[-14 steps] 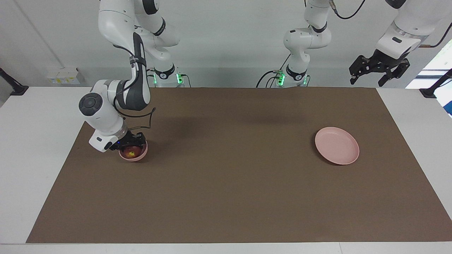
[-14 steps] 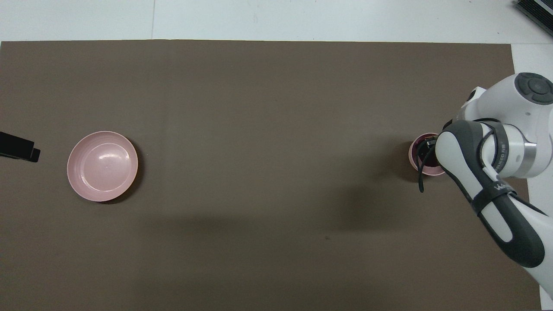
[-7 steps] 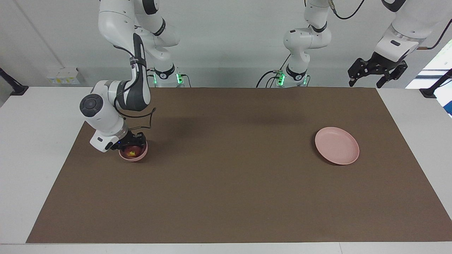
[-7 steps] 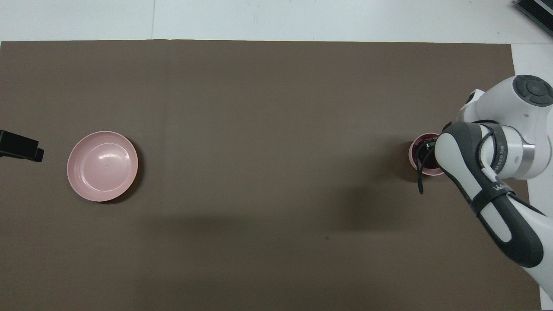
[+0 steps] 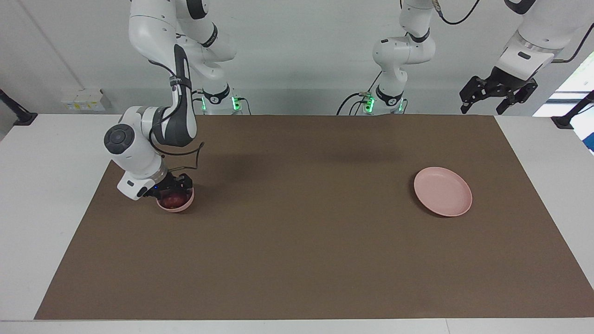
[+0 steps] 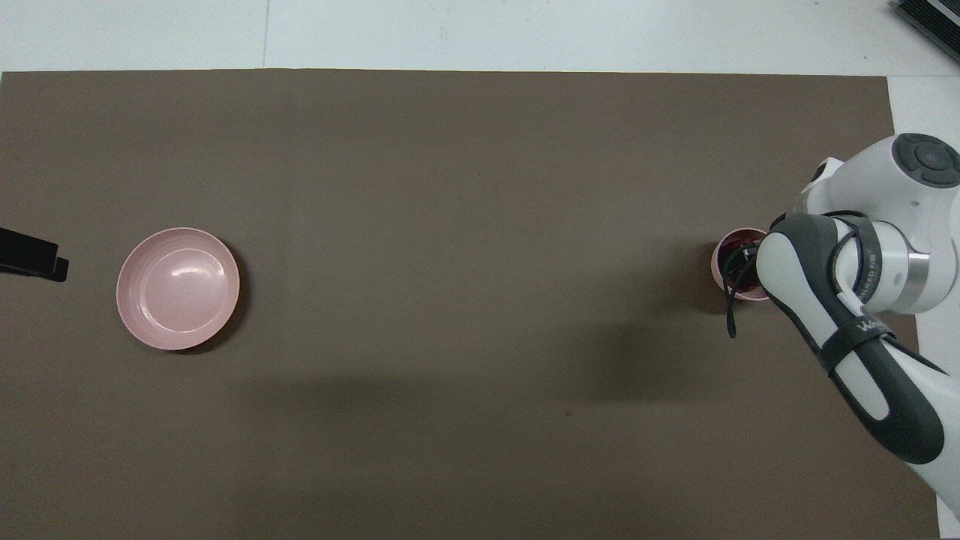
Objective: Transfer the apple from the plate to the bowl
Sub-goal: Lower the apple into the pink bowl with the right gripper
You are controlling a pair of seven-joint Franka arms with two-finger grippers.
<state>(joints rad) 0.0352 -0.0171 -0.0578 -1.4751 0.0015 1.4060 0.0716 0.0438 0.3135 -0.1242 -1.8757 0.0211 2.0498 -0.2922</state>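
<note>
The dark red apple (image 5: 172, 201) lies in the small deep pink bowl (image 5: 184, 206) at the right arm's end of the table. My right gripper (image 5: 171, 190) is down at the bowl's rim, right over the apple. In the overhead view the right arm covers the right part of the bowl (image 6: 718, 262); a bit of the apple (image 6: 730, 250) and of the right gripper (image 6: 743, 259) show. The flat pink plate (image 5: 443, 191) lies bare toward the left arm's end and also shows in the overhead view (image 6: 178, 289). My left gripper (image 5: 482, 109) waits open, high above the table's edge by its base.
A brown mat (image 5: 297, 241) covers the table between the bowl and the plate. The left gripper's tip (image 6: 34, 259) shows at the overhead view's edge beside the plate. White table margins (image 5: 46, 185) lie at both ends.
The apple's yellowish patch no longer shows in the bowl; only dark red is seen. The right gripper has barely shifted over the bowl. The left gripper drifted a little, high up.
</note>
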